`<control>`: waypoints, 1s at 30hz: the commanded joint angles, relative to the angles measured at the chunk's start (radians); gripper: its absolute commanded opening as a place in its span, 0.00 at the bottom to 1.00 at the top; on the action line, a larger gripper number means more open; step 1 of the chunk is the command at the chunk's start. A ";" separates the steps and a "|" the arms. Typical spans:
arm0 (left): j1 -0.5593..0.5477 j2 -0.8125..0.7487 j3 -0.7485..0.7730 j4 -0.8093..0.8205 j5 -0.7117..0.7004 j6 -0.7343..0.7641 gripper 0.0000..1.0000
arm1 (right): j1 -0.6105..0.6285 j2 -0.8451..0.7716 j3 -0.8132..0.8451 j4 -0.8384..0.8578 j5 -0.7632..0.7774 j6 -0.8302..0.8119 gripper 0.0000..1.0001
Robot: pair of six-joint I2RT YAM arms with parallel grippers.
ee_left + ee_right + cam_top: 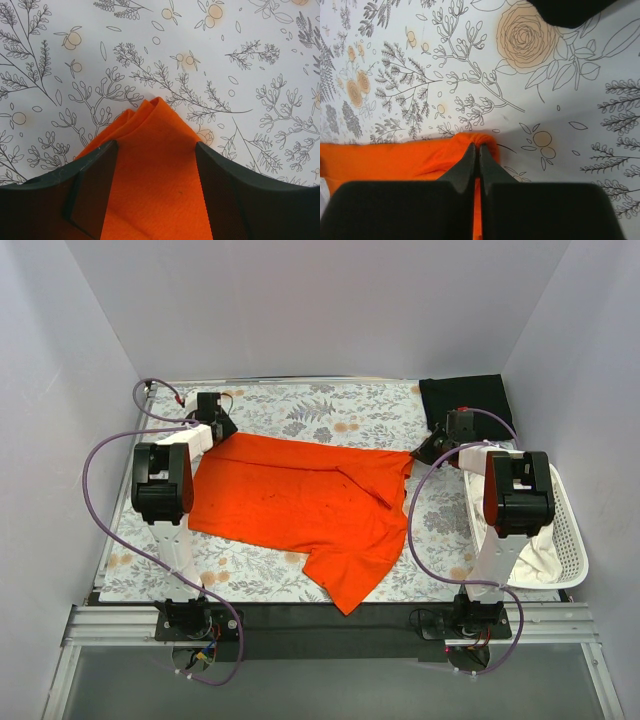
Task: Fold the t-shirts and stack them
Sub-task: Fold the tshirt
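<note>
Mostly flat, the orange t-shirt (300, 505) lies slightly rumpled.

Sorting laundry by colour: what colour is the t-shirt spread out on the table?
The t-shirt is bright orange, seen best in the top external view.
</note>
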 commanded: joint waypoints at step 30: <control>0.066 -0.029 0.033 -0.084 0.107 -0.079 0.70 | -0.008 0.071 0.234 0.008 -0.030 -0.376 0.32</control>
